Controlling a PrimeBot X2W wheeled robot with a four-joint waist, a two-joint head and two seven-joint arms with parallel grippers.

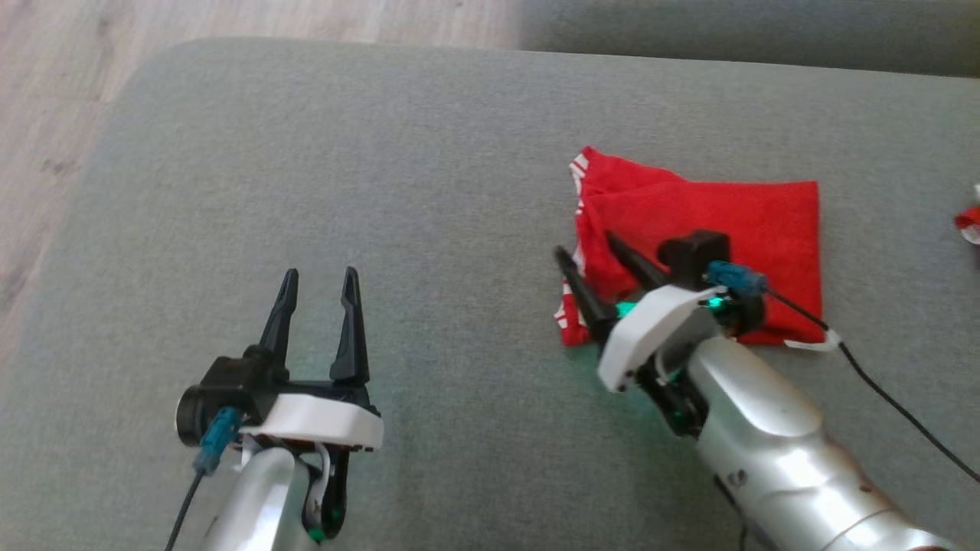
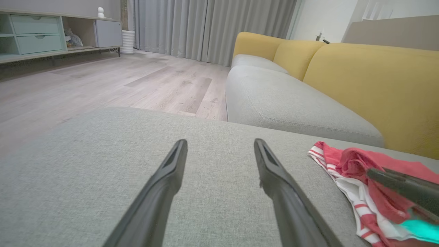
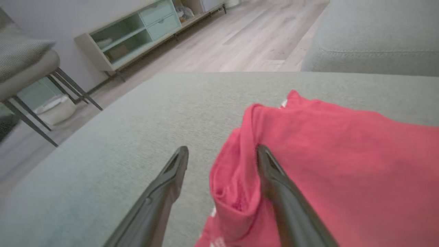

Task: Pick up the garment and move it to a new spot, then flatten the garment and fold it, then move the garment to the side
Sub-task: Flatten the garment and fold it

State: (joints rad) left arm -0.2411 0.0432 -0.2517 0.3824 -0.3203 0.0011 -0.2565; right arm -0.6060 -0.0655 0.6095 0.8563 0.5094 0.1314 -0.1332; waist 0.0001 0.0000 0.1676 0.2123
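- The right gripper (image 1: 588, 246) has its jaws spread wide and grips nothing. One finger lies over the garment (image 1: 704, 214) and the other sits just off its left edge, above bare fabric.
- In the right wrist view, a raised ridge of the garment (image 3: 343, 164) stands between the fingers of the right gripper (image 3: 222, 152). I cannot tell whether the cloth touches either finger.
- The left gripper (image 1: 320, 275) is fully spread and empty. It hovers over the grey cushion (image 1: 383, 153), well to the left of the garment.
- Around the left gripper (image 2: 221, 142) the cushion is bare ahead and to the left. Its rounded edge drops to the wooden floor (image 1: 46, 115) on the far left.
- Beyond the cushion's far edge lies a grey sofa seat (image 2: 284, 103) with yellow backrests (image 2: 370, 79).
- A small red thing (image 1: 968, 222) sits at the right border of the head view, apart from the garment.
- The garment lies on the right half of the cushion, folded into a rough rectangle. Its right and far edges are straight.
- The cloth is red, with a red-and-white striped layer showing along the left side (image 2: 346, 164), where it is bunched and wrinkled.
- A white tie on the right arm's cable shows by the garment's near right corner.
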